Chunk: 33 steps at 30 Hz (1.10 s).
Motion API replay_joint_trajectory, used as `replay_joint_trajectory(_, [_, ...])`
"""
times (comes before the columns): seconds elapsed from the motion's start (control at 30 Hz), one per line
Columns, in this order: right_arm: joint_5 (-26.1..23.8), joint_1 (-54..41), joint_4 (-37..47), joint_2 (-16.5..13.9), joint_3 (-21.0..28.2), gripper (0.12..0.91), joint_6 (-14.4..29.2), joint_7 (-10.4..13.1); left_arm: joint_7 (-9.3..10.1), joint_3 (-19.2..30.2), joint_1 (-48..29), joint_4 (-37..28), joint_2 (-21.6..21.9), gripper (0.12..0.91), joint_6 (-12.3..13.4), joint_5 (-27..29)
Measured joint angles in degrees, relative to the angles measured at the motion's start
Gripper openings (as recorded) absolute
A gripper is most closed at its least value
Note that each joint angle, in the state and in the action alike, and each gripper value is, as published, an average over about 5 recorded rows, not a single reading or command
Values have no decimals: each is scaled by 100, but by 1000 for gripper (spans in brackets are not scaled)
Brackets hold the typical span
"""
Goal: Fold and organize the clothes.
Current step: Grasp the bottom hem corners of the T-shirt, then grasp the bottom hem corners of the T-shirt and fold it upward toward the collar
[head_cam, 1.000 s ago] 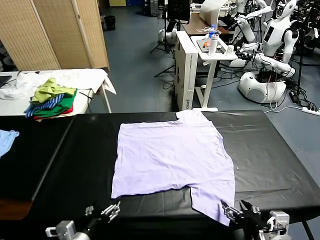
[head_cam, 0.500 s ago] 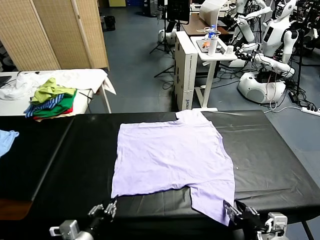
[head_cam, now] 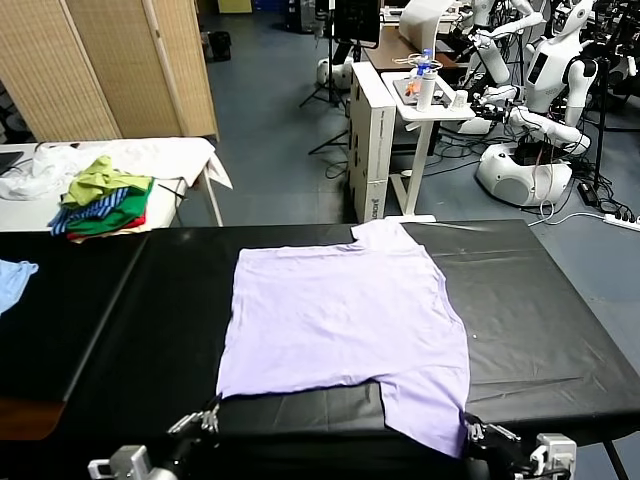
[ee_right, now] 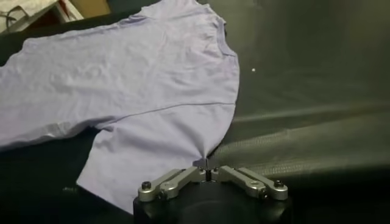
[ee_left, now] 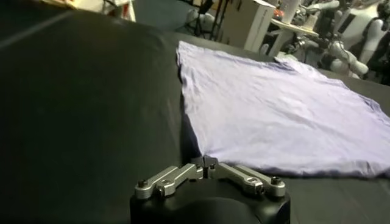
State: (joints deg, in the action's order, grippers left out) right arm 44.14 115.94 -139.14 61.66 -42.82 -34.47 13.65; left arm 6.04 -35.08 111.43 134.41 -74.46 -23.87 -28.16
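Both pincers are clenched on the lavender T-shirt (head_cam: 345, 330), which lies flat on the black surface (head_cam: 540, 300) with its whole body stretching away from the robot. The left pincer (ee_left: 206, 165) pinches the near hem corner; the right pincer (ee_right: 207, 165) pinches the near sleeve's outer side edge (fabric puckers to a point at each). Most of the cloth lies forward of the grips, so I'd judge the fold calls for lifting both held points and carrying them away, toward the far edge.
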Motion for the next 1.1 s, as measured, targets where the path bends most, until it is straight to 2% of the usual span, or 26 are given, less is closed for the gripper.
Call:
replay_joint_trajectory(0.1, [5,42,-45,-5,-4,141,11,-22,51,-68,180,167,55,146,2,-4])
replay_joint_trajectory(0.2, [23,5,-33,-32,-9,141,132,-145,79,-118,298,284,63,146,27,-8])
replay_joint_trajectory(0.37, [49,-426,187,-167,27,141,625,-483,73,-101,266,303,-49,146,283,-113])
replay_joint_trajectory(0.5, [132,-1143,612,-362,190,141,942,-554,23,-84,3,163,-188,146,433,-136])
replay_joint_trajectory(0.77, [7,-2889,1702,-727,966,141,1181,-525,23,-16,-925,-372,-317,146,516,-24])
replay_joint_trajectory(1.1, [-418,-4506,2799,-692,2141,141,1202,-494,-26,204,-1821,-1075,-166,146,571,281])
